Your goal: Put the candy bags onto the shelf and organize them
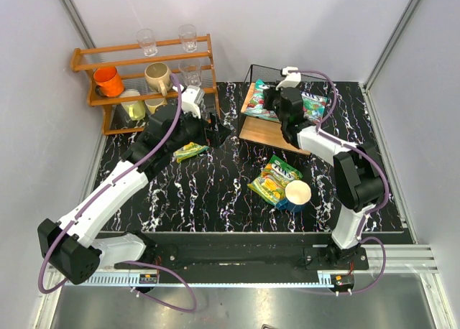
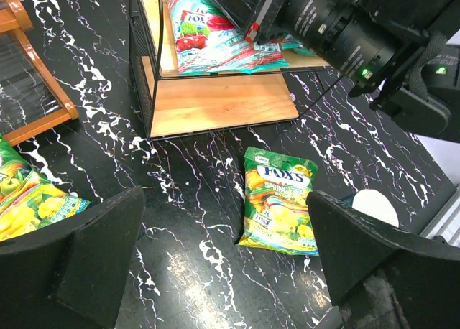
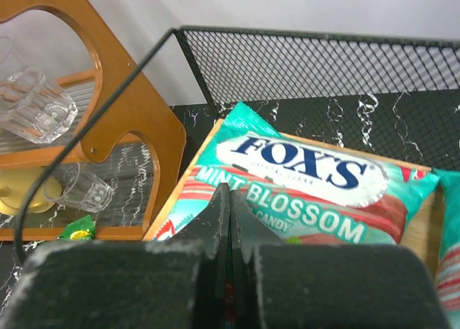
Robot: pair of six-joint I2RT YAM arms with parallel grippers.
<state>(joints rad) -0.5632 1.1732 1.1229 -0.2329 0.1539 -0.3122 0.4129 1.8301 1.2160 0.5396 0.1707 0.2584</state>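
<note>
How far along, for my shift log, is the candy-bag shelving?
Done: two teal Fox's mint bags lie on the wire shelf's top board. In hand: nothing visibly; right gripper shut over them, left gripper open. Left: two yellow-green fruit bags on the table.

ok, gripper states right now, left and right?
Left gripper: open, holding nothing.
Right gripper: shut, nothing seen in it, tips above the teal candy bag.

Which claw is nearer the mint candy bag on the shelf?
Right. The right claw is shut over the mint candy bag; the left claw hangs open above the table, beside the shelf.
</note>
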